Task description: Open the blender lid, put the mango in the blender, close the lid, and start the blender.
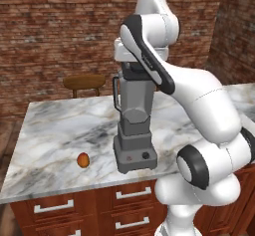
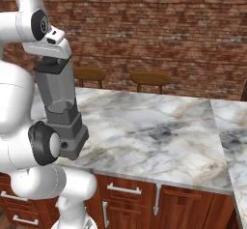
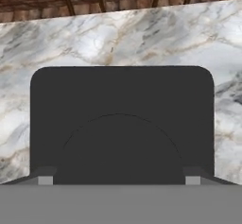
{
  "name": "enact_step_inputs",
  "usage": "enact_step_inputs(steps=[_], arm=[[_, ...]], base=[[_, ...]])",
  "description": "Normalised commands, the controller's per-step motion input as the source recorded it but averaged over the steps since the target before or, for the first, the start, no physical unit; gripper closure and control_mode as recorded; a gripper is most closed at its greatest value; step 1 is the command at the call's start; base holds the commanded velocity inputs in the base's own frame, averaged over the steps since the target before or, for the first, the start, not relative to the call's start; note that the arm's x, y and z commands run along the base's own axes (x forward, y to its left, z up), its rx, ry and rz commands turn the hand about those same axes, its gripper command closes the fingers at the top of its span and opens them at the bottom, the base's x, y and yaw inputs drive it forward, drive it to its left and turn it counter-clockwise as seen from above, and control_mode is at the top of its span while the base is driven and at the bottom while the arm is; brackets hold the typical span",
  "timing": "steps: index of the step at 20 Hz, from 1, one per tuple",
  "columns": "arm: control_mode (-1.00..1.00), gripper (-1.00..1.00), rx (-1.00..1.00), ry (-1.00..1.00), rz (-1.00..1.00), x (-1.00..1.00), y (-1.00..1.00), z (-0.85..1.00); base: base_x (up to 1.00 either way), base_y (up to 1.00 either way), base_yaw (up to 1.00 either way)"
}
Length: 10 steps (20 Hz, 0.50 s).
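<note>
My work surface is a marble counter point(image 1: 60, 125), white with grey and tan veining, set on reddish wooden drawers point(image 1: 89, 205) with pale bar handles. The blender point(image 1: 133, 130) stands upright on it near the front edge, its boxy base flat on the stone with the red button and black knob facing the drawers. The mango point(image 1: 83, 160) lies on the marble to the left of that base, apart from it and close to the front edge. In the right base view the counter stretches away to the right of the blender, and a second marble slab point(image 2: 231, 141) adjoins it.
</note>
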Motion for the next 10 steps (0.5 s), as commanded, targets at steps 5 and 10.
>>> enact_step_inputs(steps=[5, 10], arm=[[-1.0, 1.0, 0.03, -0.04, -0.04, -0.2, -0.03, 0.95], [-1.0, 1.0, 0.03, -0.03, -0.07, -0.47, -0.59, 0.17]], base=[[0.0, 0.0, 0.0], [0.0, 0.0, 0.0]])
